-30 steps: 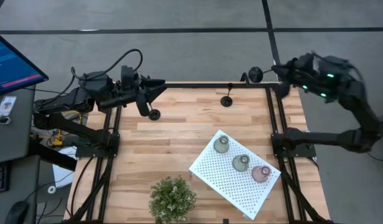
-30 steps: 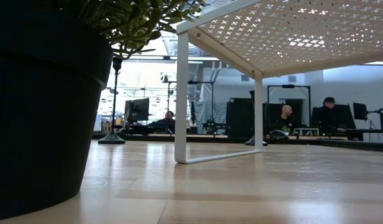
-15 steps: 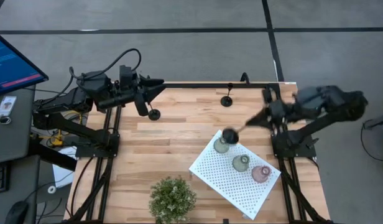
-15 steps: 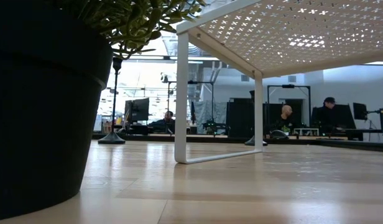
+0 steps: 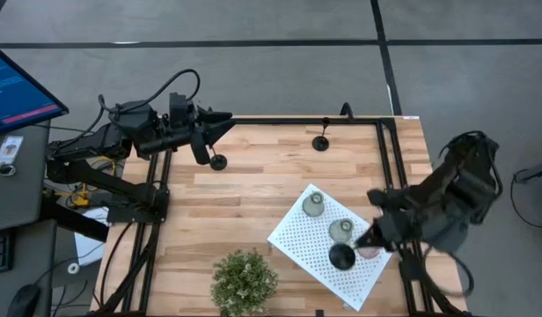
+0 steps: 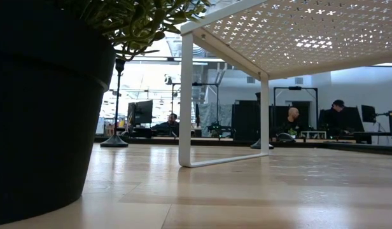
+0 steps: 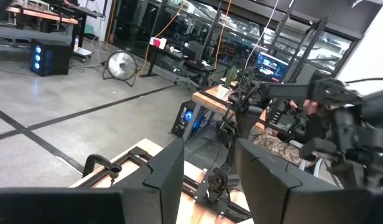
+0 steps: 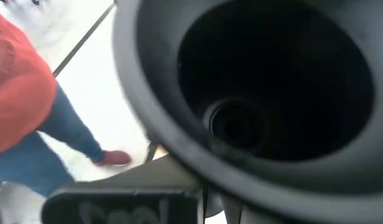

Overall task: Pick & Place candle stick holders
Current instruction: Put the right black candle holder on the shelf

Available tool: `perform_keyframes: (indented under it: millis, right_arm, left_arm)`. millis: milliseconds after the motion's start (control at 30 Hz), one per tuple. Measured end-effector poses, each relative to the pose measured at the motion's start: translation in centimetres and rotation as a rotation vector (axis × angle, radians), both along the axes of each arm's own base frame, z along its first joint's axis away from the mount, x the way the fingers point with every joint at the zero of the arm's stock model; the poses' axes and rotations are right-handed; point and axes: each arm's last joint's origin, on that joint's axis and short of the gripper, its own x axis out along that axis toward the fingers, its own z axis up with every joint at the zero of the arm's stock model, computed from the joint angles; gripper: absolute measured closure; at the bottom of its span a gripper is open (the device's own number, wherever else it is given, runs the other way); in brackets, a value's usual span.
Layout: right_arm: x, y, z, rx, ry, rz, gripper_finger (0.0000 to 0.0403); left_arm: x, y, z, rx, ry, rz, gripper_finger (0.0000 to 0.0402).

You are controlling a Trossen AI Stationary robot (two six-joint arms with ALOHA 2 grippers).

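Observation:
My right gripper [image 5: 361,243] is shut on a black candle stick holder [image 5: 341,256] over the near-right part of the white perforated board [image 5: 311,255]. The holder fills the right wrist view [image 8: 253,93]. Three pale bulbous holders stand on the board: greenish [image 5: 313,204], beige [image 5: 341,230], pinkish [image 5: 371,246]. Two more black holders stand on their round bases on the table, one [image 5: 218,162] by my left gripper [image 5: 225,123], one [image 5: 321,141] near the far edge. My left gripper [image 7: 207,180] is open and empty at the far-left corner. My right gripper has the black holder at the free ends of its fingers, which come slanting from the table's right. The holder's round hollow end [image 8: 241,124] faces my wrist camera and hides the place of contact. Whether the holder touches the board, I cannot tell.
A bushy potted plant [image 5: 245,280] stands at the near edge left of the board; its dark pot [image 6: 43,108] fills the low view's left. The board stands on thin white legs [image 6: 185,95]. Bare wood lies between the board and the left arm. People sit in the room beyond.
My right gripper has swung from beyond the table's far-right corner toward the near edge, carrying the black holder across the board's far corner to its near-right part, and it has tipped downward. My left arm has kept still.

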Motion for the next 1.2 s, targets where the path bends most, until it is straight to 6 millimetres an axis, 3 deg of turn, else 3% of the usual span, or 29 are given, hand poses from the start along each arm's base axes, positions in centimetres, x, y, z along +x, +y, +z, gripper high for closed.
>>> perform_keyframes:
  millis: [367, 667, 900, 1200]
  right_arm:
    - [-0.6, 4.2, -3.0, 0.033, 0.162, -0.162, 0.0397]
    - [-0.6, 7.0, -4.8, 0.028, 0.18, -0.2, 0.0397]
    - [-1.0, 7.7, -6.6, -0.054, 0.238, -0.301, 0.0397]
    - [-0.7, 8.3, -7.4, -0.065, 0.251, -0.325, 0.0396]
  left_arm:
    - [0.0, 0.0, 0.0, 0.0, 0.003, 0.0, 0.0259]
    - [0.0, 0.0, -0.1, 0.0, 0.005, 0.0, 0.0259]
    - [0.0, 0.0, -0.1, 0.016, 0.011, 0.0, 0.0259]
    - [0.0, 0.0, -0.1, 0.025, 0.016, 0.001, 0.0259]
